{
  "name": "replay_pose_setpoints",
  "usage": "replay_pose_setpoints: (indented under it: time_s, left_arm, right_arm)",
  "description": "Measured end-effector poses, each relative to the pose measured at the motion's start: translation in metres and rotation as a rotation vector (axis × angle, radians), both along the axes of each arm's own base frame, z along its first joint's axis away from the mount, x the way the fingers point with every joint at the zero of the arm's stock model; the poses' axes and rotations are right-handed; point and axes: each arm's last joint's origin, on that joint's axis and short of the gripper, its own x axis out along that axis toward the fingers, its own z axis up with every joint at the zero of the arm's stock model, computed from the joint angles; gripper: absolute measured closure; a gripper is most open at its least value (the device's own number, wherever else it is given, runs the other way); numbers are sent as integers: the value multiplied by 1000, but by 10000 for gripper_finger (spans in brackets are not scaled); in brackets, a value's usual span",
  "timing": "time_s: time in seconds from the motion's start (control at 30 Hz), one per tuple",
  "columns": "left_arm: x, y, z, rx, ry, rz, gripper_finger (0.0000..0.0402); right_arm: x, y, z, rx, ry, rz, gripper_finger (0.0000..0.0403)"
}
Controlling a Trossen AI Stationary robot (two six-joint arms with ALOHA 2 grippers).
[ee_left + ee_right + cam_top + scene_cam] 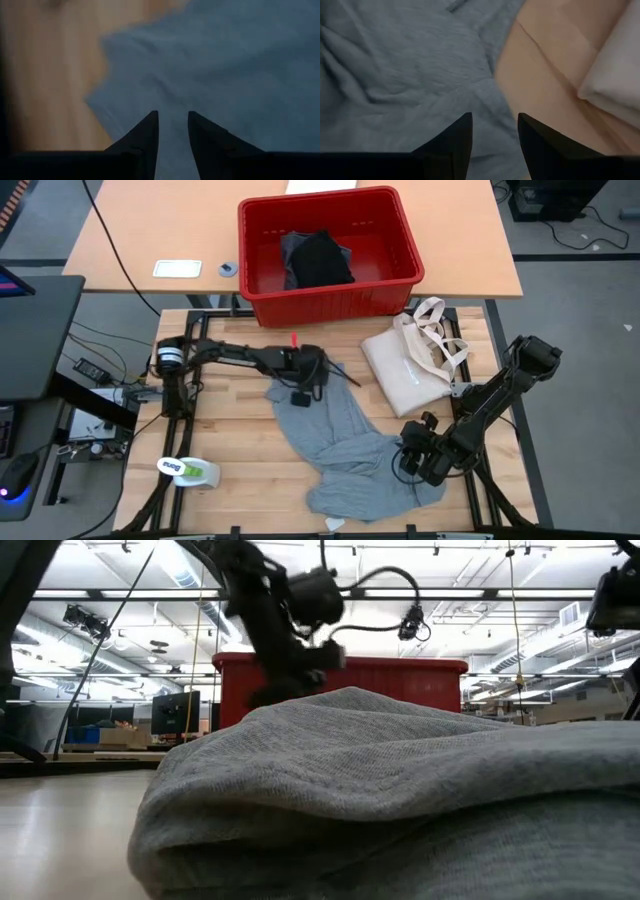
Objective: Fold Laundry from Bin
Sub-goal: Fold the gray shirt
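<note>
so, operator, look first at your left gripper (pixel 173 125): its jaws are two dark tapered wedges with a narrow gap between them, poised over a rumpled edge of the light grey t-shirt (pixel 345 442); from the left wrist view you cannot tell whether cloth is pinched between the tips or only lies beneath them. in the high view that gripper (pixel 300 394) sits at the shirt's upper end, close to the bin (pixel 330 300).

your right gripper (pixel 495 131) shows the same dark pointed jaws, standing apart by a moderate gap with nothing between them, above the soft creased grey knit where it meets the bare counter (pixel 545 65). in the high view it (pixel 416 458) is at the shirt's lower right part.

the shirt itself lies spread in a long, twisted, wrinkled strip across the pale wooden slats of the counter (pixel 220 430); in the low view it bulks up as a rounded heap of fine ribbed jersey (pixel 400 800).

beside the right arm lies the cream canvas tote bag (pixel 405 370), flat, with loop handles curled at its top.

the bin is a red rectangular plastic tub with ribbed sloping walls and a thick rim, standing at the counter's far edge; a large black garment (pixel 320 260) is bunched inside it.
</note>
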Motion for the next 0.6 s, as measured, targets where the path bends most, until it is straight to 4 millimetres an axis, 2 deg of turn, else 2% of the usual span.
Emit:
replay_pose_setpoints:
  time_s: [0.17,0.27,0.47,0.6]
  left_arm:
    - [-32,-9,23,-178,146,-45,290]
    - [-44,-12,22,-244,257,-1,290]
    - [-64,-15,-17,-246,372,16,290]
    - [-74,-10,-37,-25,390,63,290]
  right_arm:
    - [1,-2,-13,-81,-2,4,238]
    - [3,-2,-19,-130,-18,22,238]
    - [14,-1,-31,-122,46,125,238]
    - [17,-2,-31,-71,93,154,238]
